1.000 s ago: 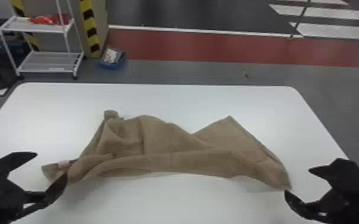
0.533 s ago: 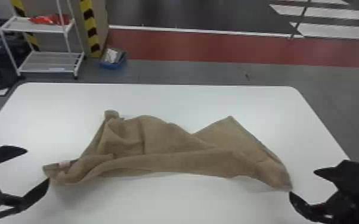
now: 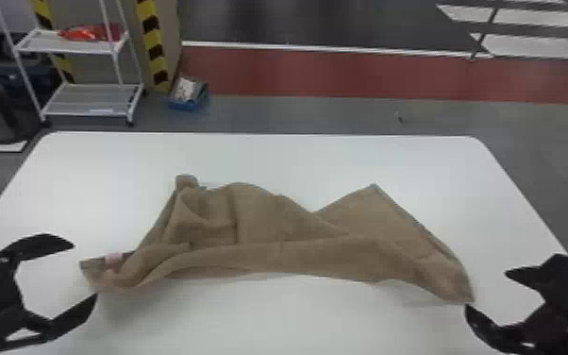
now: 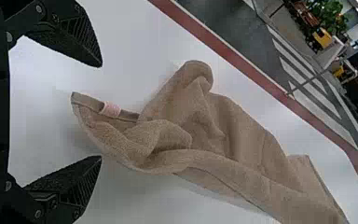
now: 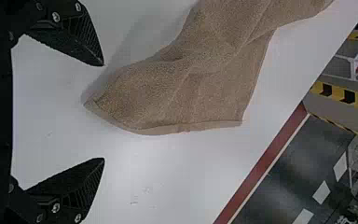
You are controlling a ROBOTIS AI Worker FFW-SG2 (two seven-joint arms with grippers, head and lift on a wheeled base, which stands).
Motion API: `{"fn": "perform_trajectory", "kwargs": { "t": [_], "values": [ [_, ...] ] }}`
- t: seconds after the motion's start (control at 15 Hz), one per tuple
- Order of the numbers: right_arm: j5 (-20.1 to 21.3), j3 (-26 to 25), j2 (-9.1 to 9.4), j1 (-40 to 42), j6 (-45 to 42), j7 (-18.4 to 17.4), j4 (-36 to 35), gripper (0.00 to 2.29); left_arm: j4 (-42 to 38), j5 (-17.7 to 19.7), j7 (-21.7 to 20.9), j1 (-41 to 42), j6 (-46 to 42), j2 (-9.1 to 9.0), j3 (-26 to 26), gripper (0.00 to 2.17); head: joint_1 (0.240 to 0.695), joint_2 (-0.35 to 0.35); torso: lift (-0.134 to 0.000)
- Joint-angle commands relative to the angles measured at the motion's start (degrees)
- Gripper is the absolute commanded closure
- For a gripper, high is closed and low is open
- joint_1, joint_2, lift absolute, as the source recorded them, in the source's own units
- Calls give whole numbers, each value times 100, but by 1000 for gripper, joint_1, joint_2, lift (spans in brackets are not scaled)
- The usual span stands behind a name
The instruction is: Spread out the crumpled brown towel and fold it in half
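The brown towel [image 3: 259,222] lies crumpled across the middle of the white desk [image 3: 297,156], well apart from the far edge, its pink label [image 3: 113,258] at the end towards the left edge. The left gripper [image 3: 85,271] is beside that end, jaws parted and empty; the right gripper [image 3: 486,290], likewise released, is by the opposite end, towards the desk's right edge

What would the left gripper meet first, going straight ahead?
Likely the brown towel: its left end, by the pink tag, lines up with the left gripper; height difference unclear.
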Motion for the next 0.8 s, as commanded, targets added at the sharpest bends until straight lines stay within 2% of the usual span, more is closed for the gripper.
{"fn": "perform_trajectory", "kwargs": {
  "t": [0.0,0.2,0.47,0.53,0.6,0.73],
  "values": [
    [0,-26,0,0,24,0,-12,181,224,-276,23,-194,-61,35,-222,215,695,-100,-124],
    [0,-44,8,0,41,0,-12,181,540,-583,-21,-405,-237,35,-424,215,695,-120,-124],
    [0,-70,8,0,59,0,-12,181,777,-689,76,-563,-272,53,-441,225,695,-134,-124],
    [0,-70,17,0,59,0,-12,181,839,-706,76,-625,-272,70,-441,329,695,-132,-124],
    [0,-70,26,0,59,0,-12,178,918,-768,76,-686,-272,79,-433,336,695,-130,-124],
    [0,-70,26,0,59,0,-12,181,1015,-777,58,-739,-272,97,-397,545,695,-119,-124]
  ]
}}
